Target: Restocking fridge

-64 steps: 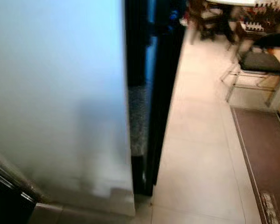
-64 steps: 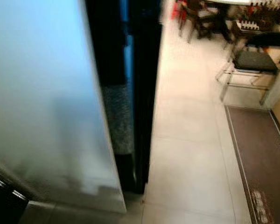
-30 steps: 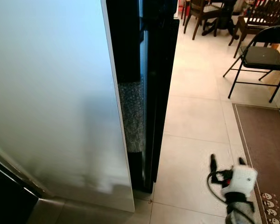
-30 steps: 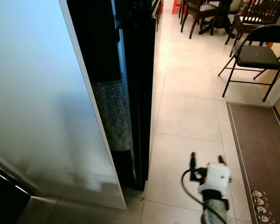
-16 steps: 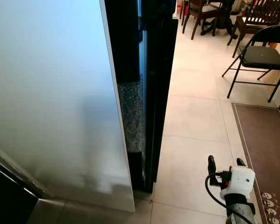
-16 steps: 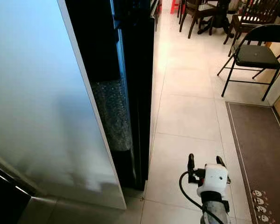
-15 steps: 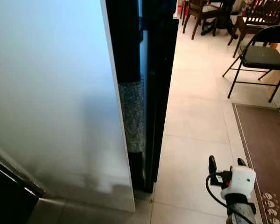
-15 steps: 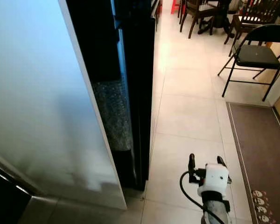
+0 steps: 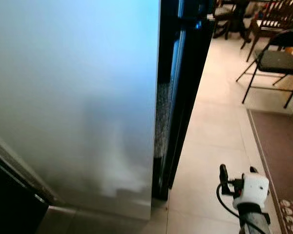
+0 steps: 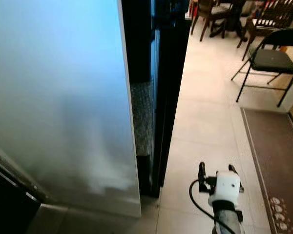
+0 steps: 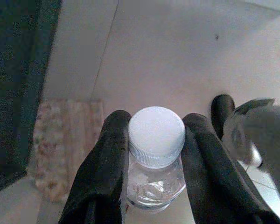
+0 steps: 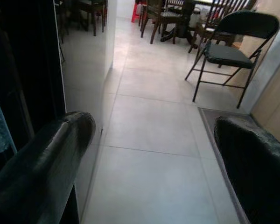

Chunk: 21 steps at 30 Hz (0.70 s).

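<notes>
A clear plastic bottle (image 11: 155, 182) with a white screw cap (image 11: 156, 133) shows in the left wrist view, with my left gripper (image 11: 157, 120) shut on its neck above the tiled floor. The fridge's pale grey side panel (image 9: 73, 97) rises close on my left, and its glossy black door edge (image 9: 188, 83) stands just right of the panel. A narrow gap with a bubbly texture (image 10: 142, 117) runs between them. My right gripper (image 10: 217, 169) hangs low at the right over the tiles, open and empty, its fingers (image 12: 46, 154) spread wide.
A brown floor mat (image 10: 273, 156) lies along the right edge. A black folding chair (image 10: 271, 56) stands beyond it, and a dining table with wooden chairs (image 10: 219, 14) further back. Pale tiles (image 10: 205, 117) run between fridge and mat. A patterned rug (image 11: 67, 140) lies below the left gripper.
The view has turned, so the fridge panel now spreads further right. My right gripper came up into view about a second ago and has stayed open since.
</notes>
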Motion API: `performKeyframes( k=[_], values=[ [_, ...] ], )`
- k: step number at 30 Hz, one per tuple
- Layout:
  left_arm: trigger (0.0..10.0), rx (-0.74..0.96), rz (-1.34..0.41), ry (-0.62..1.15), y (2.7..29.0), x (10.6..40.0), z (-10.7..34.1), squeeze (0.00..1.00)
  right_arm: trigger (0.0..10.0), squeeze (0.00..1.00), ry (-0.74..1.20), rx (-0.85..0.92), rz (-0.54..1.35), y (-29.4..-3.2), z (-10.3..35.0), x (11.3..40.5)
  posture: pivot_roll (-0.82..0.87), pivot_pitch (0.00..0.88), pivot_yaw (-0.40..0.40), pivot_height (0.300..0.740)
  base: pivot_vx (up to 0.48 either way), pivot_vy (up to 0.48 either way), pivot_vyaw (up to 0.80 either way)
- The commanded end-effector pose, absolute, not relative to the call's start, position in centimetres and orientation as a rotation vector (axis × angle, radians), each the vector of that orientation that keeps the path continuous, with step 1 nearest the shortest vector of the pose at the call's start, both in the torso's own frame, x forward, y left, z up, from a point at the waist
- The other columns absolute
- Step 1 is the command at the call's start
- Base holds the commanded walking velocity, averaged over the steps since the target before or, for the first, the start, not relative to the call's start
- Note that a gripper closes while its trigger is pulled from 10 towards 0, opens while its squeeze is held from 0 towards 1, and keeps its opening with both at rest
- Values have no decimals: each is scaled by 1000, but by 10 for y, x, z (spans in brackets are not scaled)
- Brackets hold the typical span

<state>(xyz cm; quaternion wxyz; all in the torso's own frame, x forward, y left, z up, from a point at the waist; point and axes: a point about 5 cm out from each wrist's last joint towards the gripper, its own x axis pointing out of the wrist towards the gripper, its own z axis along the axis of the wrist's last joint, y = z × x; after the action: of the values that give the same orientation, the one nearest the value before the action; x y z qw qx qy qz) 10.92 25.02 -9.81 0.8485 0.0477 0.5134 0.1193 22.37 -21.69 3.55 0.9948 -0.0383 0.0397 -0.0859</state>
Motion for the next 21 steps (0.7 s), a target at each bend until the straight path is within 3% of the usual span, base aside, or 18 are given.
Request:
performKeyframes(
  k=[1,13,21],
  values=[
    [10000,101,236,1106,250,103,-100,0,10000,0,65,-85,-178,-219,41,226,-130,0,22,740,0,0,0],
    [10000,90,236,1103,251,104,-99,0,10000,0,76,-85,-171,-220,44,227,-132,0,32,740,0,0,0],
    [10000,91,230,1099,251,105,-99,0,10000,0,69,-104,-70,-214,48,229,-128,0,32,740,0,0,0]
  ],
)
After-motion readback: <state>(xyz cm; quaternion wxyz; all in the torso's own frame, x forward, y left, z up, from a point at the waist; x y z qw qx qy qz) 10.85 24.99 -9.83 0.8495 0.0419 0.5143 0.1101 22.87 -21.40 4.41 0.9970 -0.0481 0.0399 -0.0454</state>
